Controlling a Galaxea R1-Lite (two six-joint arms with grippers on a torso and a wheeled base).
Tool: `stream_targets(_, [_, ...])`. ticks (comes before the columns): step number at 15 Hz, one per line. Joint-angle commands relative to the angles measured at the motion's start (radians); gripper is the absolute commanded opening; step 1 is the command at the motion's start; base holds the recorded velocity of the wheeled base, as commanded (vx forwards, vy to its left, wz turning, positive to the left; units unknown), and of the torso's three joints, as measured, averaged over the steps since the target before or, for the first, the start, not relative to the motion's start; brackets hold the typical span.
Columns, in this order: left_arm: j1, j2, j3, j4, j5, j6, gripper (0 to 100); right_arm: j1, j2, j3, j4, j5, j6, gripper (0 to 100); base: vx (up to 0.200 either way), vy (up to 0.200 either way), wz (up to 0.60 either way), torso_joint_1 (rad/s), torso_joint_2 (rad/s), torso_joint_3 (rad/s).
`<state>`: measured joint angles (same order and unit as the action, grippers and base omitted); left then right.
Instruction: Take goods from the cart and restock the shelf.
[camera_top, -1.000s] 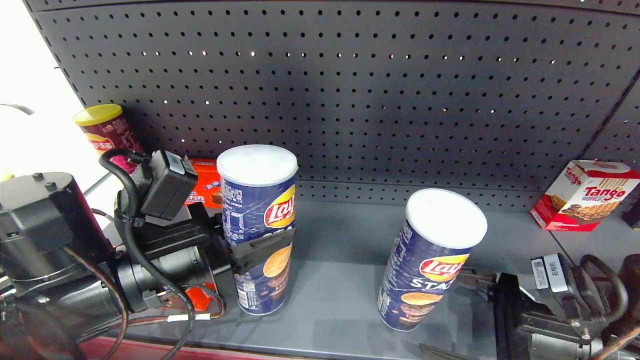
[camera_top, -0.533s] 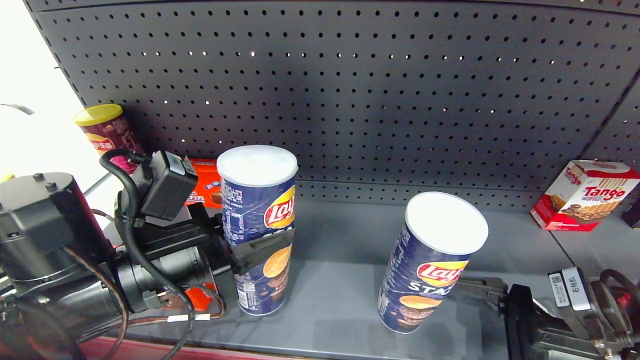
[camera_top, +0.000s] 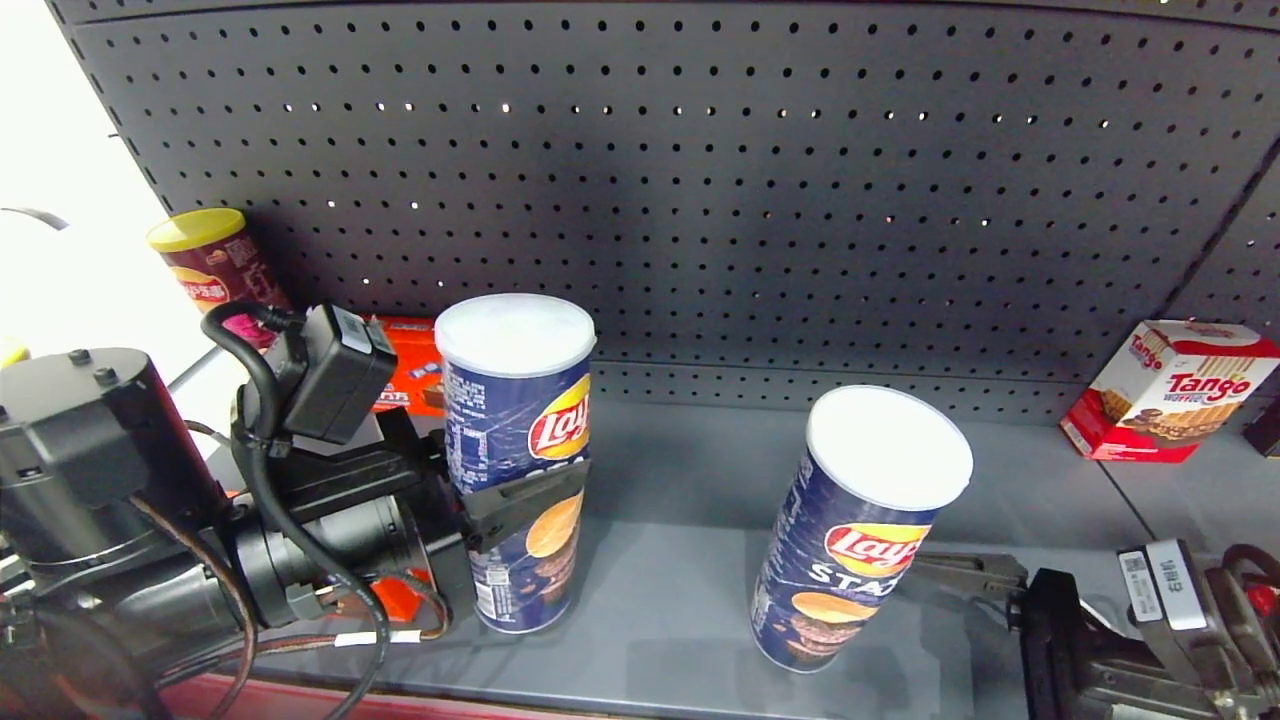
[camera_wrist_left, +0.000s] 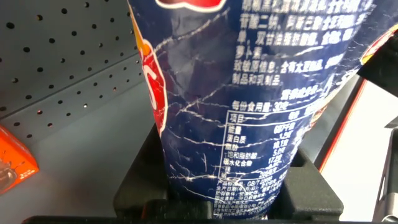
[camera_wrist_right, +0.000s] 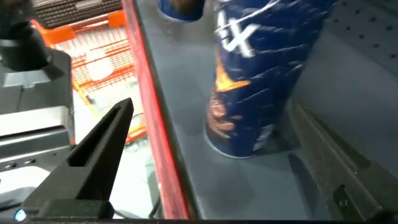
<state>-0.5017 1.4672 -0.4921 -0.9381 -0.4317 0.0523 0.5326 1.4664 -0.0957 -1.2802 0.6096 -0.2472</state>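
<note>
Two tall blue chip cans with white lids stand on the grey shelf. My left gripper is shut on the left can around its middle. In the left wrist view that can stands upright between the pads of the left gripper. The right can stands free, leaning slightly. My right gripper is open just to its right. In the right wrist view the right gripper has its fingers spread, and the can stands at their tips, close to one finger.
A maroon can with a yellow lid and an orange box sit behind my left arm. A red-and-white wafer box lies at the far right. A pegboard backs the shelf. The shelf's red front edge and an orange cart lie below.
My right gripper has drawn back to the right, away from the right can, which stays standing. The left gripper and its can have barely moved.
</note>
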Motion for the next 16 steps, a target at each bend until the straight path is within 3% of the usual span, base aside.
stream_targets(1, [0.000, -0.001, 0.006, -0.001, 0.001, 0.000, 0, -0.089, -0.037, -0.016, -0.001, 0.001, 0.000, 100, 0.000, 0.000, 0.00, 0.000, 0.00, 0.000])
stream_targets(7, [0.000, -0.002, 0.010, -0.001, 0.001, 0.000, 0, -0.223, -0.230, -0.090, 0.024, -0.070, 0.005, 100, 0.000, 0.000, 0.00, 0.000, 0.00, 0.000])
stream_targets(11, [0.000, -0.002, 0.010, -0.001, -0.001, 0.001, 0, -0.278, -0.546, -0.174, 0.380, -0.191, 0.006, 100, 0.000, 0.000, 0.00, 0.000, 0.00, 0.000])
stream_targets(12, [0.000, -0.002, 0.010, -0.001, -0.001, 0.001, 0, -0.279, -0.669, -0.191, 0.533, -0.266, 0.006, 100, 0.000, 0.000, 0.00, 0.000, 0.00, 0.000])
stream_targets(16, [0.002, -0.001, 0.012, -0.021, -0.001, 0.001, 0, -0.283, -0.997, -0.187, 0.915, -0.433, 0.006, 100, 0.000, 0.000, 0.00, 0.000, 0.00, 0.000])
